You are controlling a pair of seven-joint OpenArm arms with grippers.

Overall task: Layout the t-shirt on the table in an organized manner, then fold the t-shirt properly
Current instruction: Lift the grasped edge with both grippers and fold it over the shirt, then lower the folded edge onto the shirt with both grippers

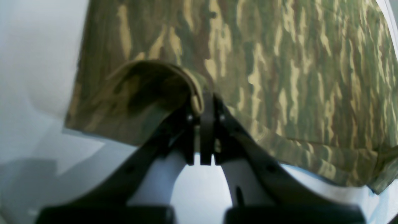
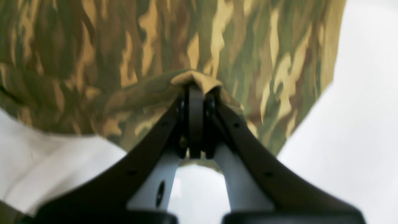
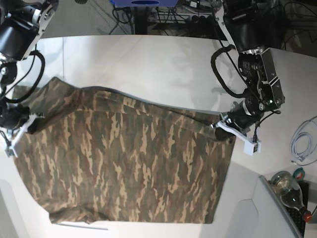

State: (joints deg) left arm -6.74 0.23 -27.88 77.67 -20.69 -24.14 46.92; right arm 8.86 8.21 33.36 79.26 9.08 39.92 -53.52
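The camouflage t-shirt (image 3: 124,163) lies spread across the white tabletop (image 3: 148,64), which is glossy and carries soft shadows of the arms. Beyond its far edge are dark cables (image 3: 163,15) and a blue object (image 3: 143,2); a white cable (image 3: 302,144) and a bottle (image 3: 290,188) sit off to the side.

The left fingers (image 1: 202,107) are pressed together on a raised fold of the shirt's hem, with cloth spreading out beyond their tips. The right fingers (image 2: 196,90) are likewise clamped on a pinched ridge of fabric, bare tabletop showing just beneath them.
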